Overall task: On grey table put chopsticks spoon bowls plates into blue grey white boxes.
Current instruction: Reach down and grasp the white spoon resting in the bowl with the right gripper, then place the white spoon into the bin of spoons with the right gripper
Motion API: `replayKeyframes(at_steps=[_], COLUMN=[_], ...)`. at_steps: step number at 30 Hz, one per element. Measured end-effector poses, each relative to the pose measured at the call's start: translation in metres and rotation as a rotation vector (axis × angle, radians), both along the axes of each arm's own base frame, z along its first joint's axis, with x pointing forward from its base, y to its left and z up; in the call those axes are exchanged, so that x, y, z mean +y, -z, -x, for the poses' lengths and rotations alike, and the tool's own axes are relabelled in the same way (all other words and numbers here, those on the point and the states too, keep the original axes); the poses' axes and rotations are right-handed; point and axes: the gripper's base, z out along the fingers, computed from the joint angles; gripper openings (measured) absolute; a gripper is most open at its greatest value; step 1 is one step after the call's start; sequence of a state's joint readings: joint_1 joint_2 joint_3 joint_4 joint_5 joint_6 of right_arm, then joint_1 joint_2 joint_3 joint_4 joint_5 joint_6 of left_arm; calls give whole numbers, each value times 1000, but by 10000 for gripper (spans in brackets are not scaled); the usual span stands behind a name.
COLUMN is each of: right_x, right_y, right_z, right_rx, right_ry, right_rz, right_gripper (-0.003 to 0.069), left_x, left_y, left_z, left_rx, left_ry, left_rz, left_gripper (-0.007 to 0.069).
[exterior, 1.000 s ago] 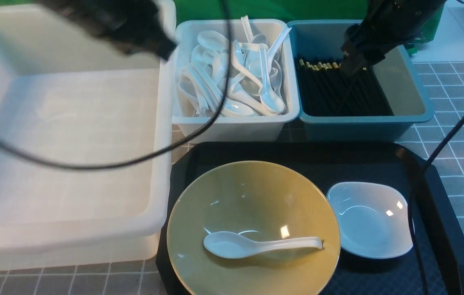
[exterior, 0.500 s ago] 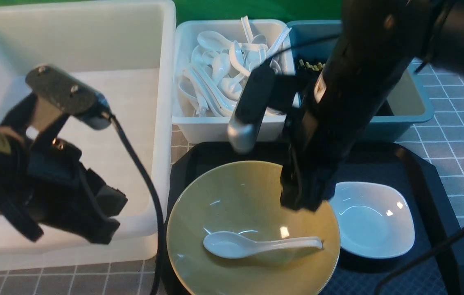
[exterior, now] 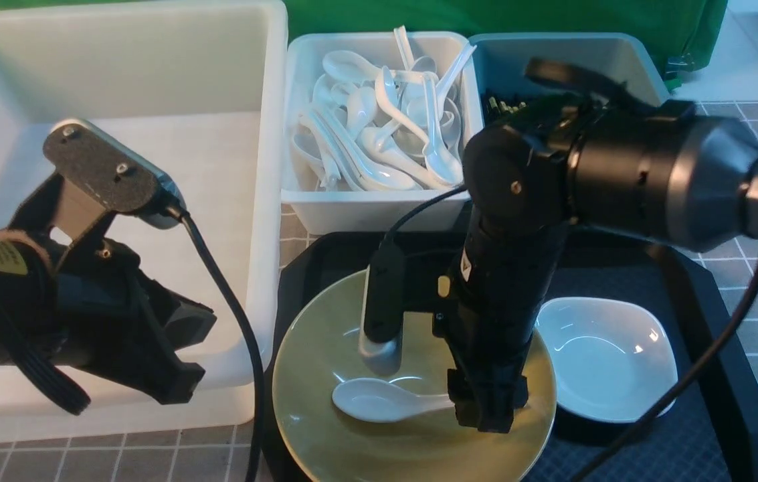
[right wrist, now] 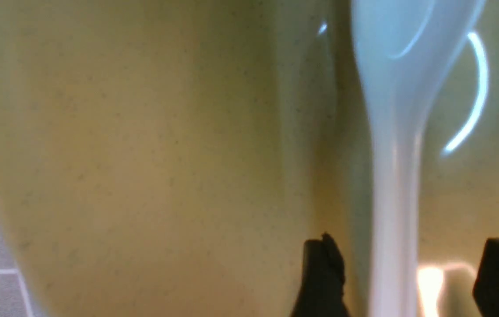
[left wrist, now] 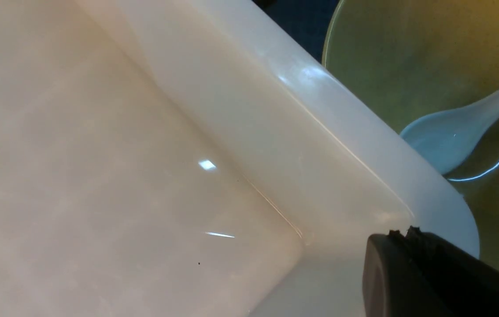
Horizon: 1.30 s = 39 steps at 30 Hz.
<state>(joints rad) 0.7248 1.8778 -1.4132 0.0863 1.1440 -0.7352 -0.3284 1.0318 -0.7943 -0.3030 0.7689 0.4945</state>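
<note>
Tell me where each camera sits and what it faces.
Front: between the arms, looking forward and down at the black tray; left hand and right hand show.
Left wrist: on the left arm, facing a corner of the big tub; two closed fingertips show.
Right wrist: on the right arm, looking into the yellow bowl; two fingertips straddle the spoon.
Shared: both wrist views catch that bowl and spoon.

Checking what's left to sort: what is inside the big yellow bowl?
One glossy white soup spoon lies in the round mustard-yellow bowl. The right tool, open, straddles its handle. The arm hides the handle's end in the front view.
</note>
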Motion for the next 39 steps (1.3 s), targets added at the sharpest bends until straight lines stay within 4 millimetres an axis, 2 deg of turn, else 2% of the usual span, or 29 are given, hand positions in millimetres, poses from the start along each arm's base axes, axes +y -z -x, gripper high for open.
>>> replayKeyframes(at_steps=[3,6,8,10,11,14,19,22,24,26,29,31,33,35,36,38,39], right_x=[2,3,3,4,4,5,2,-6,-9,-13,-13,-11,-7,-5,-4,-4,-3], right_y=[10,19,21,19,16,9,-44,-83,-97,-118,-133,-133,-125,-111,-108,-86,-85], right_z=[-2,-3,-4,-4,-5,-8,-24,-42,-50,-68,-92,-110,-128,-146,-149,-172,-173], right_rx=[18,32,35,34,31,21,-166,-290,-336,-435,-538,-580,-602,-617,-621,-627,-627], right_ry=[-8,-24,-27,-29,-29,-28,14,93,133,232,385,502,583,652,656,736,739], right_rz=[16,30,33,31,33,37,31,-30,-64,-160,-304,-405,-477,-536,-545,-602,-606], right_gripper=[462,394,308,164,138,145,146,146,146,146,146,146,146,146,146,146,146], left_x=[0,0,0,0,0,0,-2,-6,-8,-14,-22,-27,-32,-36,-37,-39,-39], left_y=[0,0,0,0,-1,-1,-13,-33,-38,-53,-70,-79,-86,-89,-89,-87,-87], left_z=[0,-1,-1,-1,-1,-1,-7,-18,-25,-41,-67,-82,-96,-109,-109,-118,-118], left_rx=[-2,-7,-8,-8,-9,-18,-40,-65,-65,-85,-109,-116,-119,-123,-123,-117,-117], left_ry=[-1,-2,-3,-3,-3,-6,-58,-70,-66,-57,-47,-41,-32,-19,-17,-10,-9], left_rz=[1,2,2,2,3,5,57,82,81,81,75,69,61,48,46,38,37], left_gripper=[-10,-10,-10,-10,-10,-10,-10,-10,-10,-10,-10,-10,-10,-10,-10,-10,-10])
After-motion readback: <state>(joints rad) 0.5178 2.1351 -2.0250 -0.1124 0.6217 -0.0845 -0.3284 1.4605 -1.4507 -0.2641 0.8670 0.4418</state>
